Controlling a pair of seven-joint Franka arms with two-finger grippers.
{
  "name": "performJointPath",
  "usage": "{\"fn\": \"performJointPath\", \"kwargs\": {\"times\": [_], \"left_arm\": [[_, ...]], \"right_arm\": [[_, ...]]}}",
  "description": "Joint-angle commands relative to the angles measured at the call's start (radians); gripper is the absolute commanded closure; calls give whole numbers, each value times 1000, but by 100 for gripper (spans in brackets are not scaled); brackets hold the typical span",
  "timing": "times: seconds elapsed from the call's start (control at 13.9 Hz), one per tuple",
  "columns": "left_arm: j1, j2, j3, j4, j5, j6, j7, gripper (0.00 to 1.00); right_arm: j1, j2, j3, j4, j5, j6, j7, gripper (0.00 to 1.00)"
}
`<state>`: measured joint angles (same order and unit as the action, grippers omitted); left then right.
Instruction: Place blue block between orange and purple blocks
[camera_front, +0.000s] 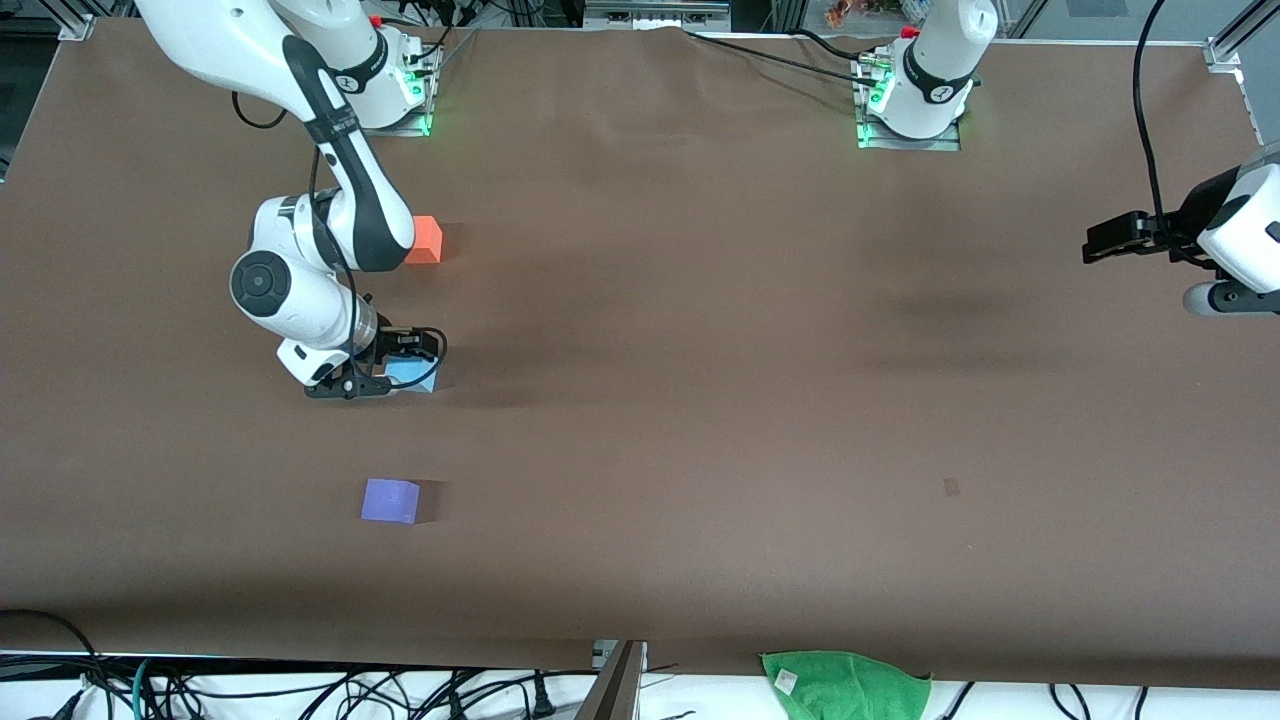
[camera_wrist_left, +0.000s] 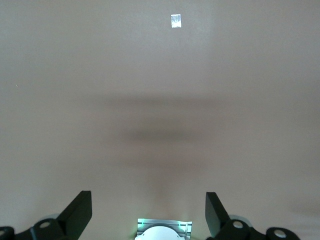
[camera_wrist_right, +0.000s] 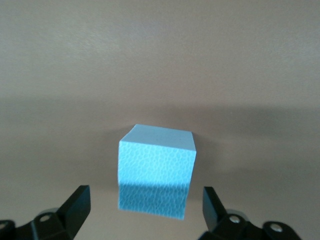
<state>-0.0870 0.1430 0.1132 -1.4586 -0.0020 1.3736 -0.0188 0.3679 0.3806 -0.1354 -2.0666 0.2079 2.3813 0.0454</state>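
Note:
The blue block (camera_front: 414, 375) rests on the brown table between the orange block (camera_front: 426, 240), which lies farther from the front camera, and the purple block (camera_front: 390, 500), which lies nearer. My right gripper (camera_front: 393, 365) is low over the blue block (camera_wrist_right: 156, 170) and open. Its fingers (camera_wrist_right: 76, 204) stand on either side of the cube with a gap on each side. My left gripper (camera_front: 1105, 240) waits above the left arm's end of the table. In the left wrist view it (camera_wrist_left: 148, 210) is open with bare table and a white and silver arm base between its fingers.
A green cloth (camera_front: 845, 684) hangs over the table edge nearest the front camera. A small patch of tape (camera_front: 951, 487) sticks to the table toward the left arm's end, and this tape (camera_wrist_left: 175, 21) also shows in the left wrist view. Cables lie along that near edge.

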Motion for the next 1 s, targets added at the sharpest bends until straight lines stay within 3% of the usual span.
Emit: {"fn": "performJointPath", "kwargs": {"times": [0.0, 0.36, 0.65, 0.79, 0.93], "left_arm": [[-3, 24, -1, 40, -15, -5, -13, 0], [-3, 33, -1, 55, -13, -5, -12, 0], [-3, 33, -1, 55, -13, -5, -10, 0], [-5, 35, -3, 55, -13, -5, -10, 0], [-5, 35, -3, 55, -15, -5, -10, 0]], "right_arm": [[0, -81, -9, -29, 21, -57, 1, 0], [2, -267, -56, -3, 11, -219, -1, 0], [2, -302, -118, 268, -67, -592, 1, 0], [0, -298, -118, 429, -146, -747, -15, 0], [2, -292, -115, 522, -191, -856, -22, 0]]}}
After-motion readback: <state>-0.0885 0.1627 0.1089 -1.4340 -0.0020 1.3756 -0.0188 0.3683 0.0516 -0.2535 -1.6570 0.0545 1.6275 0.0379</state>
